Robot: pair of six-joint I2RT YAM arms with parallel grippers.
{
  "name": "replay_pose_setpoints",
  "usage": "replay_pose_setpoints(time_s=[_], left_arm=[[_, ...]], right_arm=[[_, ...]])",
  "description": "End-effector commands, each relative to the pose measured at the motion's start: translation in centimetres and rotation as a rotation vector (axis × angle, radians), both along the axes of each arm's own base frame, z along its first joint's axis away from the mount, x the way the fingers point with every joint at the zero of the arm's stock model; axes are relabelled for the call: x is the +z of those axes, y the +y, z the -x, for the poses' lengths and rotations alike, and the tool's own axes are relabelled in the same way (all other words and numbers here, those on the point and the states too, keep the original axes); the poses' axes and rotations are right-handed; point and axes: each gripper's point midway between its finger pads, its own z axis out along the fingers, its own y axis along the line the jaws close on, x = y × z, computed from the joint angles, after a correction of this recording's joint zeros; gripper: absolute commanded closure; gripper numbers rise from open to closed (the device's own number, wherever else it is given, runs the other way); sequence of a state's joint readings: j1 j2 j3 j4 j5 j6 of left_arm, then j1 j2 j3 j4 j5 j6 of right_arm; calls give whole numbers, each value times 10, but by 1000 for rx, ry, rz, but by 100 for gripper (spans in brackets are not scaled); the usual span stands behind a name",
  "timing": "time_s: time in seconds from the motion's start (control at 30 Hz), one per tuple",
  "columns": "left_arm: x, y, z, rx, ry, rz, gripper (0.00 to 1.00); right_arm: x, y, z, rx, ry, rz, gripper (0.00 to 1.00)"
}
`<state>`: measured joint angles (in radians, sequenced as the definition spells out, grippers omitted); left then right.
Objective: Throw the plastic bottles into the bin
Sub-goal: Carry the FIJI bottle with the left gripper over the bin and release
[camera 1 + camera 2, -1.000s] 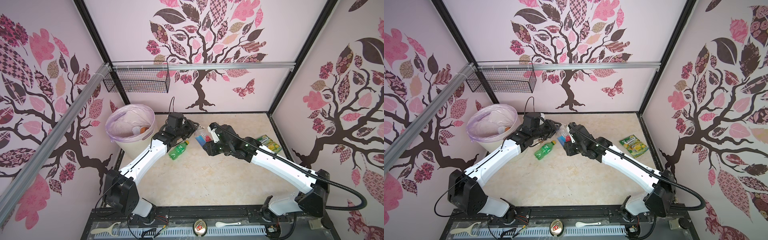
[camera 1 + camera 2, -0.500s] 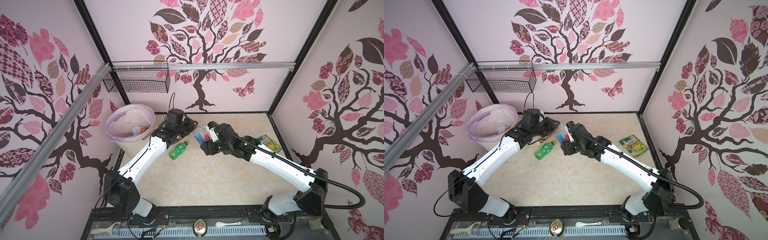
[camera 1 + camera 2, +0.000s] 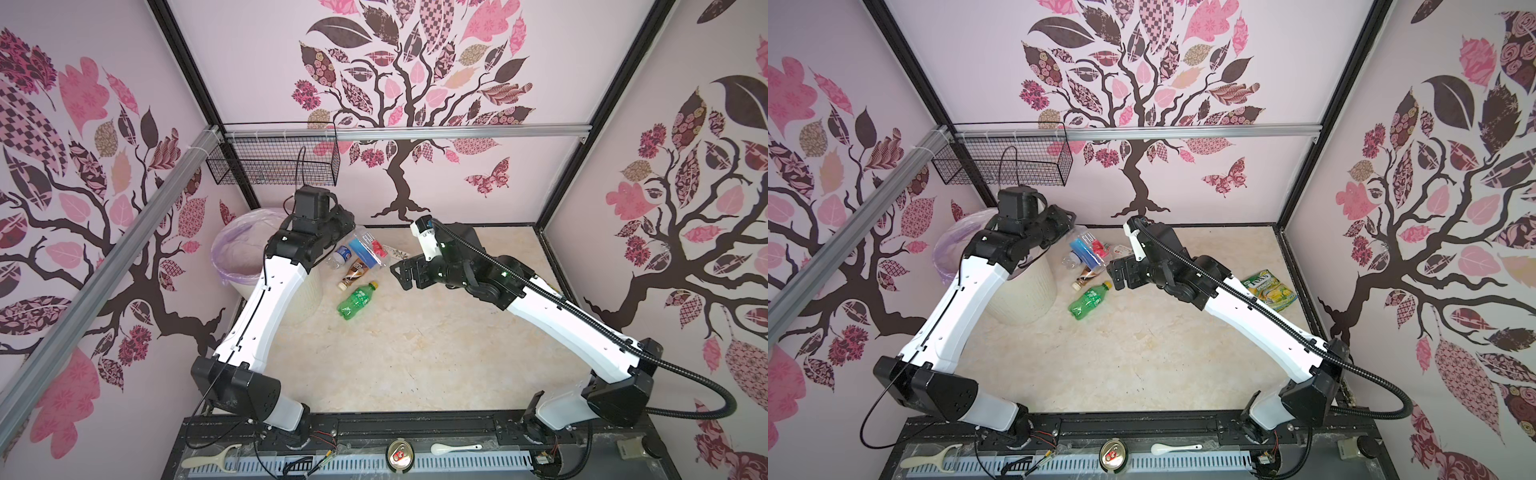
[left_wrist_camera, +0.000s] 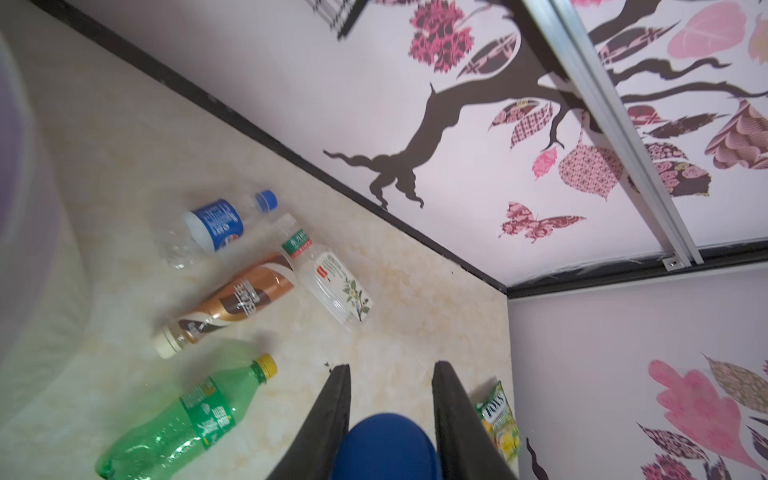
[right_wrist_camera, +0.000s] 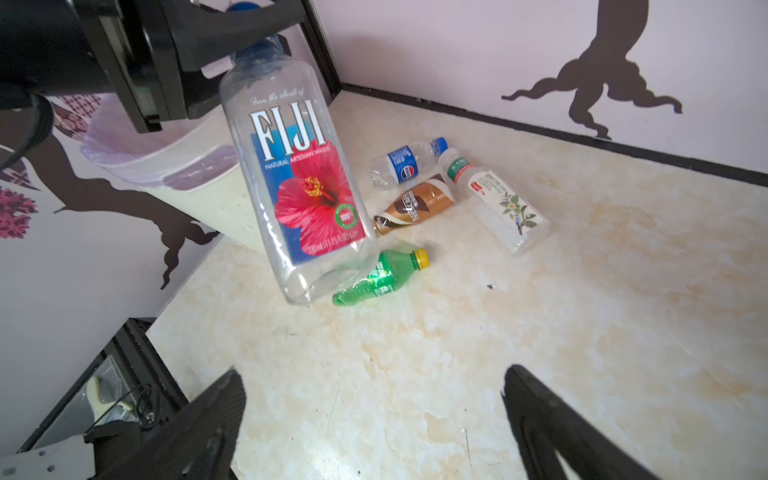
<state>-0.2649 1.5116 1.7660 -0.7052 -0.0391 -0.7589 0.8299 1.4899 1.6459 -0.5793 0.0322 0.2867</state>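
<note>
Bin (image 3: 1025,299) at back left, four bottles (image 3: 1090,300) lying just right of it, snack packet (image 3: 1268,291) far right.

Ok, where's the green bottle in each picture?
Top view: green bottle lies on the table, right of the bin.
Top view: same place.
Left wrist: it lies near the left gripper.
Right wrist: it sits just behind the hanging Fiji bottle.
Shared landmark: brown bottle beside its yellow cap, in every view.

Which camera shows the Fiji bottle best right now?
Right wrist: nearly the whole Fiji bottle, label facing the camera. Left wrist shows only its blue cap in the left gripper; both top views show it small.
</note>
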Motion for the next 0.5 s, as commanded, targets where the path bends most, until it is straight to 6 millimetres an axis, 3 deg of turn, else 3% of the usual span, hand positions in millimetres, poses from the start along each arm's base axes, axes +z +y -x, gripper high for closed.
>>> replay_pose_setpoints(time_s=[0.0,0.03,0.07,0.2,0.3,0.47], left_arm=[[56,50,1,168,-133,-155,72],[62,63,1,215,-143,-178,73],[85,76,4,265,-193,-188,75],[131,127,12,439,-294,-273,80],[174,159,30,586,-393,-412,81],[251,184,71,769,-583,-569,75]], right_arm=[[16,10,-6,15,-25,-14,0],[22,13,-8,20,-33,-27,0],[29,18,-10,26,-42,-43,0],[64,36,-20,40,-78,-125,0],[84,48,-24,63,-83,-185,0],[85,63,-26,96,-43,-209,0]])
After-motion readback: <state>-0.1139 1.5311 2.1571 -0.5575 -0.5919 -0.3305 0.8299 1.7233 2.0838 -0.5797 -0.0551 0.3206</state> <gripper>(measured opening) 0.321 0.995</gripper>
